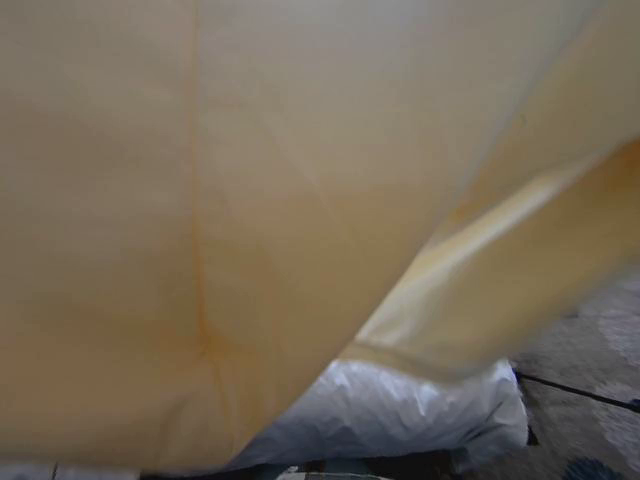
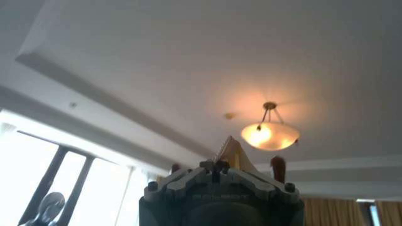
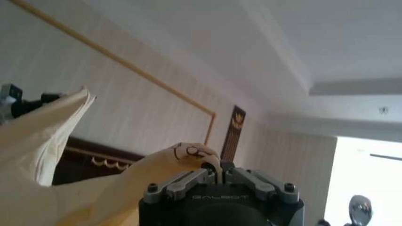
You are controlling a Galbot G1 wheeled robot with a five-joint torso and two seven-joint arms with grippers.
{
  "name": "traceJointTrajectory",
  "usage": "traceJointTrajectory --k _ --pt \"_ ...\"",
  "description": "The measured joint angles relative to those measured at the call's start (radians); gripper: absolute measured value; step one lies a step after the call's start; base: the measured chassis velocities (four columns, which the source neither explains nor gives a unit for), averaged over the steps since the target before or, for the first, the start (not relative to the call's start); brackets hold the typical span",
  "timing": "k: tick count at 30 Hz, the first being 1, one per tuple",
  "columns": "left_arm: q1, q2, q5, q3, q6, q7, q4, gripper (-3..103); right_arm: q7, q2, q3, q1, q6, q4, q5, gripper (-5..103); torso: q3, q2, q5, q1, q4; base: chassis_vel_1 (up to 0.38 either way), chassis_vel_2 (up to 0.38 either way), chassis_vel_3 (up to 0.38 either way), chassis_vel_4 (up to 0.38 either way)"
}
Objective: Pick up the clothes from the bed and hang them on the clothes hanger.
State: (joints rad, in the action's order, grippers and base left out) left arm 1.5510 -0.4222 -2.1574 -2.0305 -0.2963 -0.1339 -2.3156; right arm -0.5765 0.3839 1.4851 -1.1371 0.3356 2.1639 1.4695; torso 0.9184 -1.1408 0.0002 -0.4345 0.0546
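The pale yellow clothes [image 1: 250,200] hang spread right in front of the head camera and hide most of what lies behind. Below their lower edge shows a strip of the bed [image 1: 400,410] with its white duvet. My left gripper [image 2: 221,162] is raised toward the ceiling and shut on a fold of the clothes [image 2: 231,149]. My right gripper [image 3: 220,172] is also raised and shut on another edge of the clothes [image 3: 169,165], which drapes from it toward the far left gripper [image 3: 12,103]. The clothes hanger is out of view.
A lit ceiling lamp [image 2: 270,135] hangs above the left gripper, with a bright window [image 2: 75,188] to one side. The dark headboard [image 3: 82,160] stands against the striped wall. Patterned carpet [image 1: 590,380] lies to the right of the bed.
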Motion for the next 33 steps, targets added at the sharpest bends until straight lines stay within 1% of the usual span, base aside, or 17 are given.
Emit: traceJointTrajectory --k 2,3,5,6,8,9,10,11,12,13,14,17,18,25,26,30,33 --pt "-0.030 -0.027 0.290 0.289 -0.035 0.023 -0.003 0 -0.013 0.077 -0.202 -0.087 -0.095 -0.014 -0.285 0 0.000 0.000 -0.0013 0.000 0.0005 0.000 0.000 0.000 0.000" --pt "-0.044 -0.036 0.482 0.483 -0.054 0.057 0.048 0 0.076 0.141 -0.409 -0.101 -0.190 -0.065 -0.490 0 0.000 0.000 -0.0002 0.000 -0.0006 0.000 0.000 0.000 0.000" --pt "-0.055 -0.038 0.530 0.531 -0.050 0.068 0.071 0 0.111 0.159 -0.457 -0.098 -0.214 -0.090 -0.538 0 0.000 0.000 -0.0006 0.000 -0.0007 0.000 0.000 0.000 0.000" --pt "-0.123 -0.048 0.717 0.723 -0.008 0.114 0.196 0 0.282 0.251 -0.649 -0.057 -0.306 -0.213 -0.730 0 0.000 0.000 -0.0008 -0.001 0.0000 0.000 0.000 0.000 0.000" --pt "-0.264 -0.101 0.918 0.963 0.084 0.168 0.426 0 0.520 0.407 -0.887 0.051 -0.365 -0.446 -0.960 0 0.000 0.000 -0.0010 0.000 0.0008 0.000 0.000 0.000 0.000" --pt "-0.264 -0.101 0.918 0.963 0.084 0.168 0.426 0 0.520 0.407 -0.887 0.051 -0.365 -0.446 -0.960 0 0.000 0.000 -0.0010 0.000 0.0008 0.000 0.000 0.000 0.000" --pt "-0.319 -0.125 0.965 1.036 0.104 0.192 0.498 0 0.590 0.466 -0.962 0.095 -0.369 -0.519 -1.017 0 0.000 0.000 -0.0002 0.000 0.0012 0.000 0.000 0.000 0.000" --pt "-0.493 -0.203 1.031 1.226 0.148 0.259 0.693 0 0.706 0.605 -1.136 0.220 -0.366 -0.696 -1.102 0 0.001 0.001 0.0003 0.000 0.0000 0.000 0.000 0.000 0.000" --pt "-0.578 -0.238 1.049 1.321 0.164 0.275 0.773 0 0.737 0.673 -1.224 0.286 -0.354 -0.782 -1.122 0 0.001 0.001 -0.0003 0.000 -0.0023 0.000 0.000 0.000 0.000" --pt "-0.670 -0.277 1.060 1.436 0.178 0.281 0.856 0 0.751 0.733 -1.301 0.346 -0.349 -0.857 -1.139 0 0.001 0.001 -0.0003 -0.001 -0.0023 0.000 0.000 0.000 0.000" --pt "-0.744 -0.310 1.061 1.528 0.185 0.279 0.916 0 0.746 0.776 -1.358 0.393 -0.353 -0.913 -1.153 0 0.001 0.001 -0.0037 -0.001 -0.0020 0.042 0.013 0.082 0.036" --pt "-0.832 -0.345 1.059 1.634 0.193 0.268 0.970 0 0.728 0.813 -1.430 0.450 -0.361 -0.965 -1.176 0 0.001 0.001 -0.0040 -0.001 0.0001 0.021 0.020 0.055 0.015" --pt "-0.882 -0.365 1.066 1.702 0.205 0.250 0.992 0 0.710 0.822 -1.485 0.485 -0.366 -0.985 -1.184 0 0.000 0.001 -0.0009 -0.001 0.0007 0.000 0.000 0.000 0.000" --pt "-0.849 -0.378 1.118 1.825 0.218 0.236 0.968 0 0.691 0.774 -1.582 0.517 -0.369 -0.924 -1.189 0 0.000 0.001 -0.0001 0.000 0.0003 -0.003 -0.011 -0.002 -0.001" --pt "-0.835 -0.368 1.135 1.851 0.218 0.249 0.946 0 0.686 0.738 -1.589 0.509 -0.372 -0.875 -1.194 0 0.000 0.000 -0.0001 0.000 -0.0011 0.000 0.000 0.000 0.000" --pt "-0.822 -0.351 1.144 1.884 0.195 0.307 0.911 0 0.689 0.657 -1.573 0.473 -0.363 -0.757 -1.182 1 0.000 0.000 -0.0001 0.000 -0.0018 0.000 0.000 0.000 0.000" --pt "-0.819 -0.346 1.144 1.900 0.191 0.330 0.902 0 0.689 0.599 -1.550 0.444 -0.353 -0.684 -1.175 3 0.000 0.000 -0.0007 0.000 -0.0006 0.000 0.000 0.000 0.000"
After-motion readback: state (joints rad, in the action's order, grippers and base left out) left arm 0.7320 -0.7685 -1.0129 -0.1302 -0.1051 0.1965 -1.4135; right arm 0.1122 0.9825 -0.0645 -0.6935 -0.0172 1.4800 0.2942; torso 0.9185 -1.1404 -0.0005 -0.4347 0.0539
